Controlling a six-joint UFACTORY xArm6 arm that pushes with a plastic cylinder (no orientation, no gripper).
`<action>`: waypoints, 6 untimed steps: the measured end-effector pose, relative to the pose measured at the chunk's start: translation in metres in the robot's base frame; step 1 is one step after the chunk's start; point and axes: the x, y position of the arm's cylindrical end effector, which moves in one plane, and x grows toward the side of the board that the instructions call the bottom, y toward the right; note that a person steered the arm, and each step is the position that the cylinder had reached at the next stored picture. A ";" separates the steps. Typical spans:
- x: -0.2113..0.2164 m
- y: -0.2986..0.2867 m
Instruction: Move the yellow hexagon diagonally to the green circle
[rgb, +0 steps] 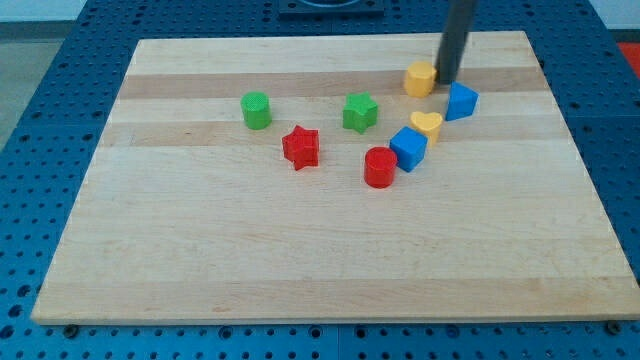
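While the rod is hanging upright from the view's top, my tip (446, 79) is resting at the three o'clock side of the yellow hexagon (420, 77), touching or nearly so; having no jaws, it is grasping nothing. That hexagon is sitting near the wooden board's (300, 270) far edge, with the green circle (256, 110) lying well apart toward eight o'clock. A green star (360, 112) is standing near the line between them.
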 end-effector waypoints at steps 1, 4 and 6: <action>0.000 -0.036; 0.005 -0.066; 0.015 -0.107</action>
